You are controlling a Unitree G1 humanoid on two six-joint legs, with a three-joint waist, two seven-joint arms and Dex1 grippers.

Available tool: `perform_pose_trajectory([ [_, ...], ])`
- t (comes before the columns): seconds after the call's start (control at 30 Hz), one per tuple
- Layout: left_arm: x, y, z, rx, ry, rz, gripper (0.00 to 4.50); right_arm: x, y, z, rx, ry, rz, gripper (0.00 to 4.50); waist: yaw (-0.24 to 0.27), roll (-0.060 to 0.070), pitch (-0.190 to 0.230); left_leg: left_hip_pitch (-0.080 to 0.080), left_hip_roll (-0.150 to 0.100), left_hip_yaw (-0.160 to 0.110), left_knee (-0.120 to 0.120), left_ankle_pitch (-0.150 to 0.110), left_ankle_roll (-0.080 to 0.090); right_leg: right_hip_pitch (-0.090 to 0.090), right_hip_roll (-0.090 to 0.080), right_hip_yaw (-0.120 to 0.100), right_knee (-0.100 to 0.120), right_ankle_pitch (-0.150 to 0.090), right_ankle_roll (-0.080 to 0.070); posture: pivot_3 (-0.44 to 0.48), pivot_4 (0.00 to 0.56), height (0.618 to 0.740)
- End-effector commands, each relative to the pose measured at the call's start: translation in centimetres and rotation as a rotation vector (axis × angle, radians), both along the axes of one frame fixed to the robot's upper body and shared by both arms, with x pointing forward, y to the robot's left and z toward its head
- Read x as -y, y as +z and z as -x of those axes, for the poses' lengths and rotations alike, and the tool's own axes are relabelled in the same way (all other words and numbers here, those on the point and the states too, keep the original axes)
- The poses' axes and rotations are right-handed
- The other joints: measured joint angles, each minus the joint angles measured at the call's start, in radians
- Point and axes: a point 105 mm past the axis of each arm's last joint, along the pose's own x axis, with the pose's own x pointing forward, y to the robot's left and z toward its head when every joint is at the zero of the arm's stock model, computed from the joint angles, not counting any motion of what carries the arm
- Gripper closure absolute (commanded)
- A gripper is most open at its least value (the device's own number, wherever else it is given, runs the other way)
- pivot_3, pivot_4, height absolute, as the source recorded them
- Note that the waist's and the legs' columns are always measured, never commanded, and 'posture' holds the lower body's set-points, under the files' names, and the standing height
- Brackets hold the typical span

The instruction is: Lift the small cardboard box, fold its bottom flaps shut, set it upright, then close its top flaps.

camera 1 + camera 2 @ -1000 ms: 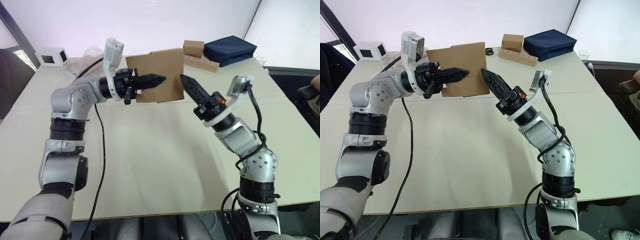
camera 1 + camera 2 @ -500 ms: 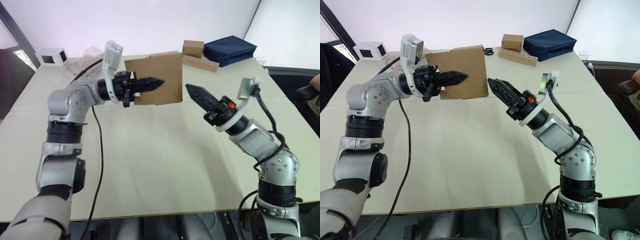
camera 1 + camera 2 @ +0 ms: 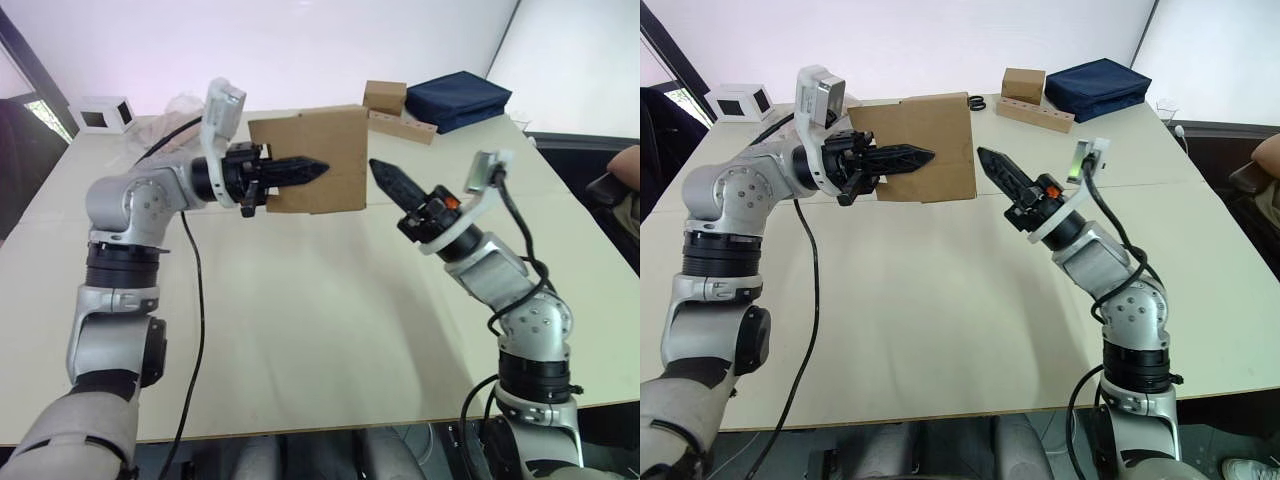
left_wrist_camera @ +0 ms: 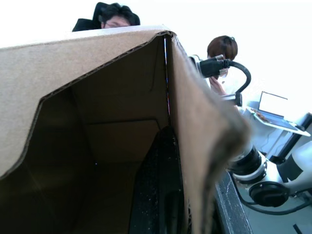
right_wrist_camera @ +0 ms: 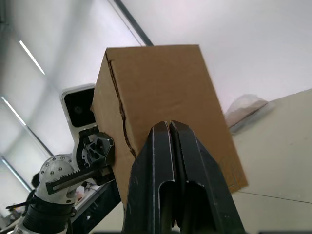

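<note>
My left gripper (image 3: 318,167) holds the small cardboard box (image 3: 325,145) in the air above the table, shut on one of its side walls. In the left wrist view one black finger (image 4: 161,185) lies inside the open carton against that wall (image 4: 195,126), and a flap with an angled corner (image 4: 58,68) spreads to the side. My right gripper (image 3: 376,167) is shut and empty, pointing at the box's right edge from a short gap away. In the right wrist view its closed fingertips (image 5: 169,127) aim at the box's broad face (image 5: 161,78).
At the table's far side stand a brown box (image 3: 386,96) beside a long wooden block (image 3: 408,129), a navy bag (image 3: 460,98), a white box with dark windows (image 3: 103,113) and crumpled plastic (image 3: 178,104). A person's arm (image 3: 625,165) shows at the right edge.
My right gripper has gone from partly open to shut. It drew back from the box's right edge, then came a little closer again. The left gripper still holds the box aloft.
</note>
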Motion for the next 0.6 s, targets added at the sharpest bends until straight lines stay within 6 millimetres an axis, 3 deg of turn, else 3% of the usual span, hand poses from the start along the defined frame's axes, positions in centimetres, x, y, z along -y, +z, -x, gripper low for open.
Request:
perform_pose_trajectory([
  [0.03, 0.3, 0.6, 0.6, 0.034, -0.030, 0.009, 4.50, -1.7, 1.1, 1.5, 0.064, 0.101, 0.014, 4.48, 0.002, 0.000, 0.000, 0.000, 0.000, 0.000, 0.000, 0.000, 0.000, 0.000, 0.000, 0.000, 0.000, 0.000, 0.000, 0.000, 0.150, 0.740],
  [0.2, 0.5, 0.3, 0.5, 0.031, -0.033, 0.004, 4.50, -1.8, 0.5, 1.6, 0.053, 0.099, 0.037, 4.48, 0.000, 0.000, 0.000, 0.000, 0.000, 0.000, 0.000, 0.000, 0.000, 0.000, 0.000, 0.000, 0.000, 0.000, 0.000, 0.000, 0.150, 0.740],
  [0.4, -0.1, 0.1, 0.2, 0.086, 0.034, -0.107, 4.50, 2.0, -0.8, 1.8, 0.008, -0.016, 0.090, 4.48, 0.003, 0.000, 0.000, 0.000, 0.000, 0.000, 0.000, 0.000, 0.000, 0.000, 0.000, 0.000, 0.000, 0.000, 0.000, 0.000, 0.150, 0.740],
  [0.47, -0.2, -0.3, 0.0, 0.119, 0.083, -0.219, 4.50, 3.1, -1.9, 2.5, -0.019, -0.029, 0.174, 4.48, 0.002, 0.000, 0.000, 0.000, 0.000, 0.000, 0.000, -0.001, 0.001, 0.000, -0.001, 0.000, 0.000, 0.000, 0.000, 0.000, 0.150, 0.740],
  [0.6, -1.3, -3.2, 0.3, 0.228, 0.088, -0.635, 4.50, 4.1, -4.8, 4.7, -0.058, 0.017, 0.462, 4.48, 0.001, 0.000, 0.000, 0.000, 0.000, 0.000, -0.001, -0.002, 0.003, 0.000, 0.000, 0.000, -0.001, 0.000, 0.000, 0.000, 0.150, 0.740],
])
